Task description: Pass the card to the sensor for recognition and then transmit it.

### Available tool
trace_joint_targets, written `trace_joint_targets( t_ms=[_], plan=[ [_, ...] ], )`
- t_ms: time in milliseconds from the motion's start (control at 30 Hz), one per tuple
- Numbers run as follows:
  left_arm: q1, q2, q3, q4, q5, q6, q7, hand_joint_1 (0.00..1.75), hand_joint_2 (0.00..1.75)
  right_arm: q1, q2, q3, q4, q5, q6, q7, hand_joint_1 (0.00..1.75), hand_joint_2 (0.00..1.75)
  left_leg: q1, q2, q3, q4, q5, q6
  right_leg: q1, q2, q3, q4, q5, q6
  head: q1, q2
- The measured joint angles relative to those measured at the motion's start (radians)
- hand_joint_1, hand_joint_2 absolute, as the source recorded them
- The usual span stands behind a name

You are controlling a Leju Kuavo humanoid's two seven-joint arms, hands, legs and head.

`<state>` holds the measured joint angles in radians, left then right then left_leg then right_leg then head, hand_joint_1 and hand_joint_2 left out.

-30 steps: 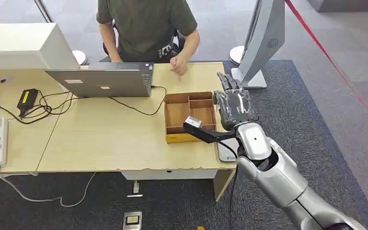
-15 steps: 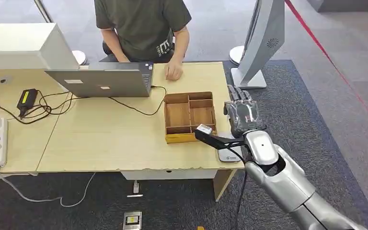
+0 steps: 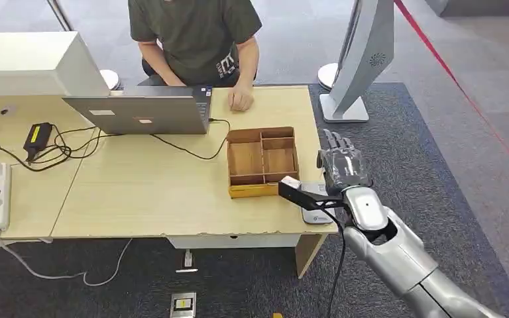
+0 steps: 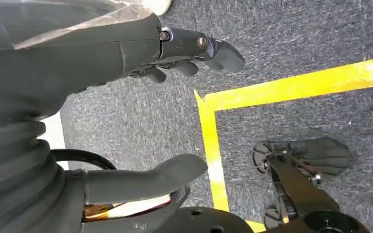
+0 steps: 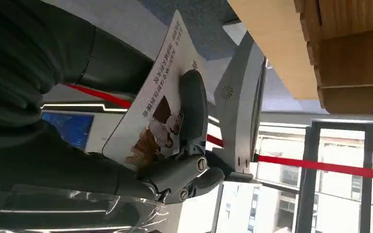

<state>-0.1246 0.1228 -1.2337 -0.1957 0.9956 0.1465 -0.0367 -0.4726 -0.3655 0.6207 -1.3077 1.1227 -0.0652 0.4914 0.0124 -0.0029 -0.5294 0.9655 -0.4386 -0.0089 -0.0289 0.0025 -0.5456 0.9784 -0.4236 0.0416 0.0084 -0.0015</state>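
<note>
Since a second ago the right hand [image 3: 342, 165] has drawn back toward the robot and moved right, from beside the tray [image 3: 262, 161] to the counter's [image 3: 146, 192] edge. Its fingers [image 5: 193, 104] pinch the card [image 5: 151, 102] against the thumb, grasping it clear of the palm. Under the wrist a grey sensor [image 3: 313, 203] lies at the counter's right edge, just beside the tray. A person [image 3: 195, 36] sits behind the laptop [image 3: 139, 112], one hand resting on the counter. Hanging above carpet, the left hand [image 4: 102, 73] has its fingers apart, released and holding nothing.
</note>
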Motion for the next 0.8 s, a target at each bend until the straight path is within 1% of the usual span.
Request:
trace_joint_targets(
  t_ms=[233,800],
  plan=[
    [0.0,0.0,0.0,0.0,0.0,0.01,0.016,0.0,1.75,0.002,0.022,0.002,0.061,-0.009,-0.032,-0.018,1.75,1.75,0.0,0.0,0.0,0.0,0.0,0.0,0.0,0.0,0.0,0.0,0.0,0.0,0.0,0.0],
    [0.0,0.0,0.0,0.0,0.01,0.013,0.014,0.0,1.75,-0.005,0.073,0.022,0.198,-0.045,-0.082,-0.056,1.75,1.75,0.0,0.0,0.0,0.0,0.0,0.0,0.0,0.0,0.0,0.0,0.0,0.0,0.0,0.0]
  ],
)
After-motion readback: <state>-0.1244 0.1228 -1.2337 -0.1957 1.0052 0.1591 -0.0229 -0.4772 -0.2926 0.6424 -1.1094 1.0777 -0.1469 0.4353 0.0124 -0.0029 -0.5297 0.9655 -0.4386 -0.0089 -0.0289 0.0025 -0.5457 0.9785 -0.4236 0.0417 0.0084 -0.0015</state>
